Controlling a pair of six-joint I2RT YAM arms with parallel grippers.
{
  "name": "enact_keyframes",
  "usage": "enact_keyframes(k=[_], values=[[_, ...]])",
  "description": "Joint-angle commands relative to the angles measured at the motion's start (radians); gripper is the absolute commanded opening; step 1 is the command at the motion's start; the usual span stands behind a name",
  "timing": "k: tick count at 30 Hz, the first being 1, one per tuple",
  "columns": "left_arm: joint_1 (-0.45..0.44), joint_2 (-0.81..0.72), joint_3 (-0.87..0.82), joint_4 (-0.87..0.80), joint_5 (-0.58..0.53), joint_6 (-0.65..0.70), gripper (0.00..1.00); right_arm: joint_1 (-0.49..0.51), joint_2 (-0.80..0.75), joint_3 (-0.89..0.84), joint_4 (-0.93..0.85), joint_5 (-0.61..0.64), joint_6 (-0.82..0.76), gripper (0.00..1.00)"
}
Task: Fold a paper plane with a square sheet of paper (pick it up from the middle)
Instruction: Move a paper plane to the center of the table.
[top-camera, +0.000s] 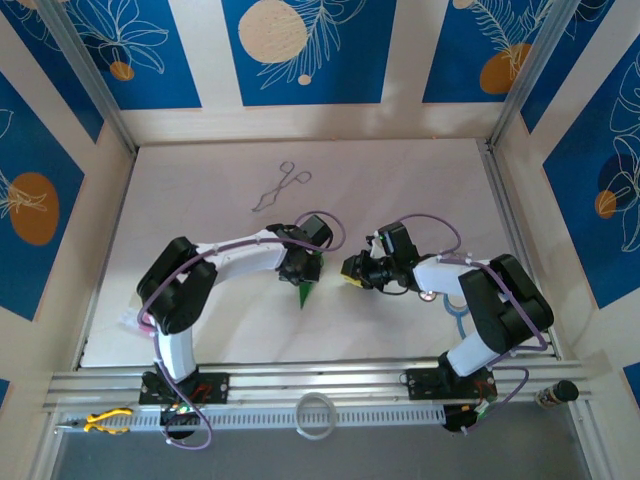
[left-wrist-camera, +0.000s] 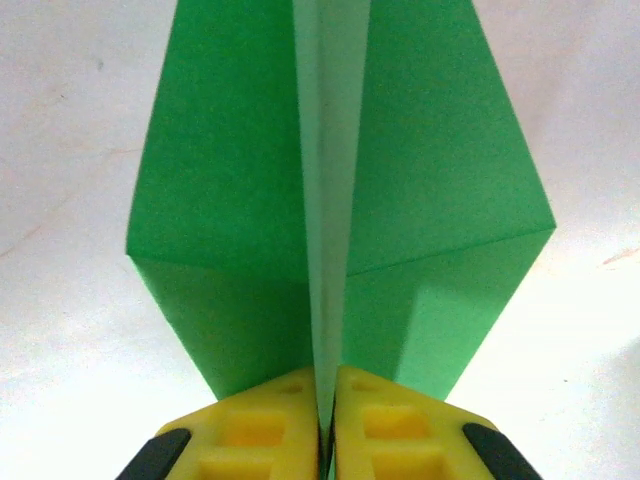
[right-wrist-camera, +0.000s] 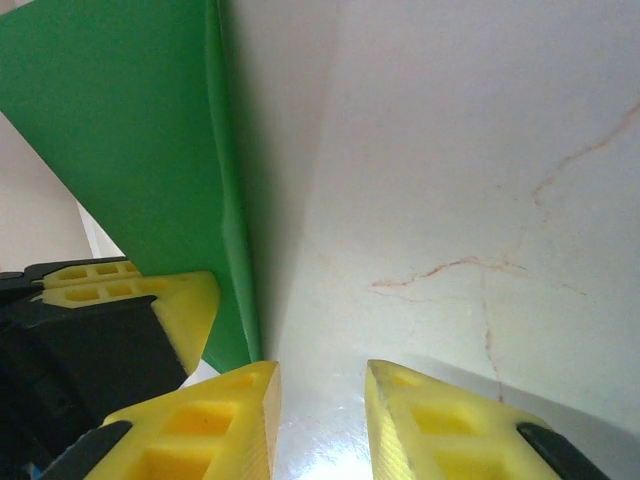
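- The left hand (left-wrist-camera: 327, 432) is closed on the green paper (left-wrist-camera: 230, 200). It pinches the raised centre crease between its two yellow fingers, and the two folded wings spread out to either side.
- The paper sits low over the table (left-wrist-camera: 60, 330), between the two arms. I cannot tell whether its tip touches the surface.
- The right hand (right-wrist-camera: 320, 400) has its fingers apart with nothing between them. One finger is just beside the paper's lower edge.
- The step in hand looks like bringing the right hand onto a wing, either to press a fold or to take the paper over.
- To do it well, the left pinch should stay firm and square on the crease so both halves stay matched.
- The right hand should slide in along the edge, not across it, and get one wing fully between its fingers before closing.
- It should close slowly, because thin paper buckles under a sideways nudge.
- Neither hand should pull away from the other while both grip, or the crease may skew or tear.
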Motion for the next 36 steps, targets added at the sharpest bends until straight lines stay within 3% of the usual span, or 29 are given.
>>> enact_keyframes(k=[1, 26, 36], values=[[0.001, 0.022, 0.023, -0.026, -0.003, 0.003, 0.13, -0.005, -0.025, -0.009, -0.013, 0.001, -0.015, 0.28], [0.001, 0.058, 0.013, 0.000, 0.002, -0.009, 0.19, -0.003, -0.007, -0.016, -0.004, -0.012, -0.013, 0.29], [-0.010, 0.084, -0.018, 0.009, -0.044, -0.075, 0.26, -0.004, -0.029, -0.021, -0.010, -0.008, -0.016, 0.29]])
